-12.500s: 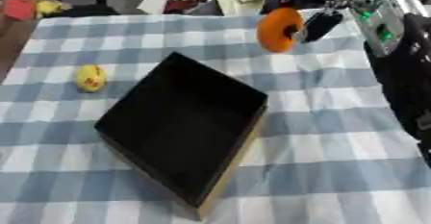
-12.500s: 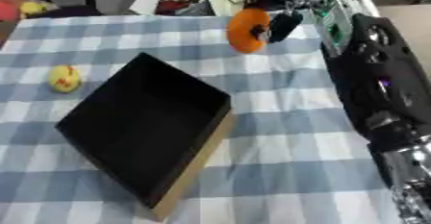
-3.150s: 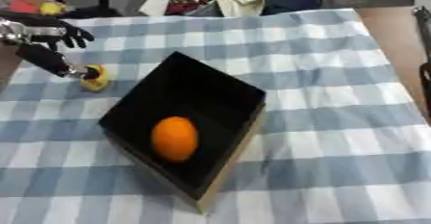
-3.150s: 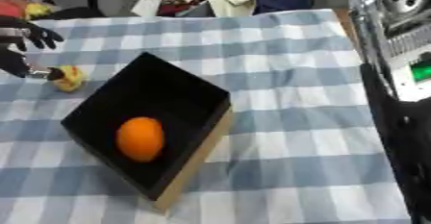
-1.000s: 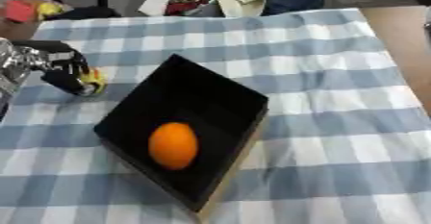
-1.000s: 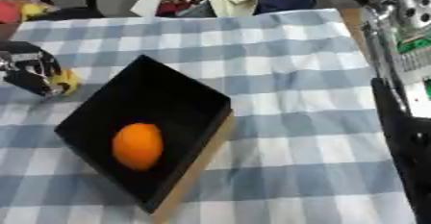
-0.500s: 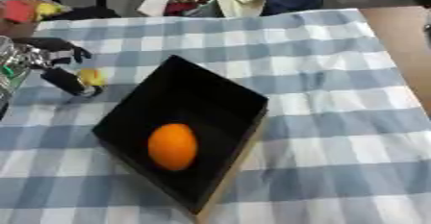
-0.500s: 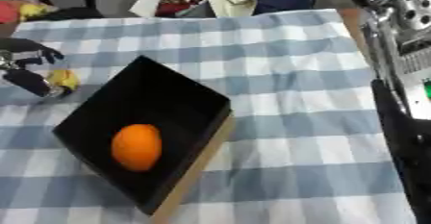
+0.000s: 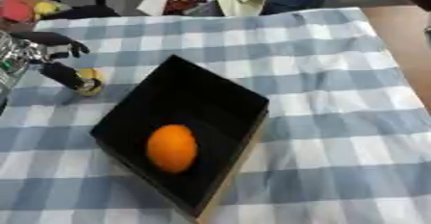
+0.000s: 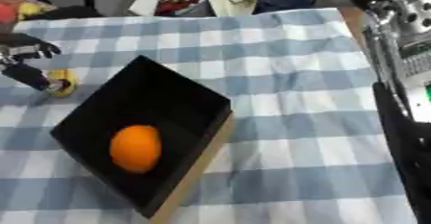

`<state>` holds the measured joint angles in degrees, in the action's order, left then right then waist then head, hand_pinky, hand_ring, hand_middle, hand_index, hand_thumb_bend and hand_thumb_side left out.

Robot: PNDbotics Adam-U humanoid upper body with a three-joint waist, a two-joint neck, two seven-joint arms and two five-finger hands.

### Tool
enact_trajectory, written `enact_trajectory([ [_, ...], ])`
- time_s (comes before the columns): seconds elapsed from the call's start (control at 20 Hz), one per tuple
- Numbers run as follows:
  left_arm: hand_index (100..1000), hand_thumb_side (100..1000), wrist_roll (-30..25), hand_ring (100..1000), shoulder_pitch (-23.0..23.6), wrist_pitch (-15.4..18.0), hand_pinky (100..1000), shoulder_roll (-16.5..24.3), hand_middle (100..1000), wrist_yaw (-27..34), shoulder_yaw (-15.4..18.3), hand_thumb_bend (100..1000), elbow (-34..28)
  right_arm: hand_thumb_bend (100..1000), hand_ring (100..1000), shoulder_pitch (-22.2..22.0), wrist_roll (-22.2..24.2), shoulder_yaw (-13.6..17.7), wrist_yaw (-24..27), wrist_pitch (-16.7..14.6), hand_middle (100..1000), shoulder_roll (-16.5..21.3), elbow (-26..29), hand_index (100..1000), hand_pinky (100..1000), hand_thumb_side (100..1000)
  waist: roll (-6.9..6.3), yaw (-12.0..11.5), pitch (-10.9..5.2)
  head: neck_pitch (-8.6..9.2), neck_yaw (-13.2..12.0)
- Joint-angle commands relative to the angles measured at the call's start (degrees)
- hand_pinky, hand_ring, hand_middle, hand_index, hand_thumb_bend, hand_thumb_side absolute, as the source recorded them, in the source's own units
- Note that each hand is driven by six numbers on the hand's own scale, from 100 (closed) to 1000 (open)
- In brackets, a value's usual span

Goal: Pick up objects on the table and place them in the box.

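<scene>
The left hand point(image 9: 46, 57) is reaching in at nine o'clock, fingers spread, one dark finger touching the small yellow object point(image 9: 88, 81) – nothing gripped yet. It is sitting just left of the black box point(image 9: 227, 98), where the orange point(image 9: 171, 148) is lying. The right hand's fingers I cannot make out.

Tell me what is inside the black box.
One orange round fruit lies on the floor of the black box. The rest of the interior looks bare; the near wall hides the near corner.
</scene>
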<state>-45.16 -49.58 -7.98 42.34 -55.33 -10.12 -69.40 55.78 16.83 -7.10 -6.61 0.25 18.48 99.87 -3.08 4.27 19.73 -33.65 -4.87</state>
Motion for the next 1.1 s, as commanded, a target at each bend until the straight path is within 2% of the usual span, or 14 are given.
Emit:
enact_trajectory([
  [0.05, 975, 628, 0.3, 892, -1.4, -0.3, 777, 1.4, 854, 0.4, 1.2, 368, 0.6, 100, 865, 1.5, 0.0, 0.2, 0.3, -0.1, 807, 1.0, 0.7, 929, 937, 874, 0.03, 0.0, -0.97, 1.00, -0.2],
  [0.4, 950, 632, 0.4, 876, -1.5, -0.4, 755, 0.7, 827, 1.3, 1.3, 344, 2.2, 100, 866, 2.0, -0.1, 0.1, 0.4, -0.2, 807, 1.1, 0.7, 932, 938, 878, 0.20, 0.2, -0.37, 1.63, -0.3],
  [0.55, 922, 625, 0.2, 856, -1.4, -0.2, 737, 0.5, 783, 1.4, 1.2, 327, 2.6, 100, 866, 2.0, -0.2, 0.2, 0.5, -0.2, 807, 1.1, 0.8, 932, 938, 877, 0.24, 0.3, -0.32, 1.68, -0.3],
  [0.65, 871, 620, -0.1, 810, -1.5, -0.1, 685, 0.4, 702, 1.4, 1.1, 310, 2.8, 100, 867, 2.0, -0.3, 0.2, 0.6, -0.1, 807, 1.0, 0.8, 933, 939, 878, 0.24, 0.3, -0.35, 1.62, -0.4],
  [0.85, 818, 607, -0.7, 753, -1.5, 0.3, 628, 0.4, 625, 0.9, 0.9, 316, 2.8, 100, 867, 1.8, -0.4, 0.3, 0.7, 0.0, 806, 0.8, 0.9, 934, 940, 881, 0.21, 0.3, -0.47, 1.61, -0.4],
  [1.0, 807, 592, -1.2, 737, -1.2, 0.6, 615, 0.6, 617, -0.9, 0.6, 348, 3.2, 100, 867, 1.7, -0.5, 0.3, 1.0, 0.1, 806, 0.7, 1.1, 934, 940, 878, 0.19, 0.3, -0.54, 1.71, -0.4],
  [1.1, 800, 566, -1.6, 714, -1.0, 1.0, 582, 0.6, 608, -2.2, 0.6, 327, 3.7, 100, 868, 1.7, -0.5, 0.4, 1.2, 0.2, 806, 0.7, 1.3, 934, 941, 878, 0.20, 0.3, -0.56, 1.76, -0.4],
])
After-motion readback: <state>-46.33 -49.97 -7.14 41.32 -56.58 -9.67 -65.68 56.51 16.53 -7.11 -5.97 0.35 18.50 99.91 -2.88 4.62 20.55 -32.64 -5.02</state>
